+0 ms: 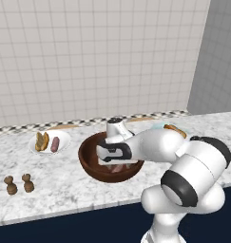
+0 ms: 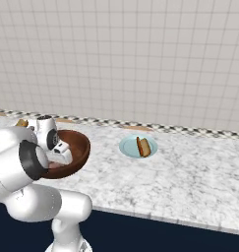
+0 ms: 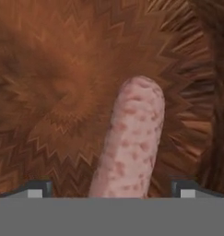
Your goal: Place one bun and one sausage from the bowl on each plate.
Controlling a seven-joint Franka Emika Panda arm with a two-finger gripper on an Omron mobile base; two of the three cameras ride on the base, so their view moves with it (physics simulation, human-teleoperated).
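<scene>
counter (image 1: 64,190): marble, carries everything
bowl (image 1: 91,166): brown wood, mid-counter, one sausage (image 3: 129,143) left inside
gripper (image 3: 111,188): down in the bowl, jaws wide, straddling the sausage, nothing grasped
white plate (image 1: 63,137): left of bowl, bun plus sausage
teal plate (image 2: 128,147): right of bowl, bun on it

No readable text, labels, brands, nos. or signs anywhere: none on the wall tiles, worktop (image 1: 64,190), bowl (image 1: 91,163) or plates.
</scene>
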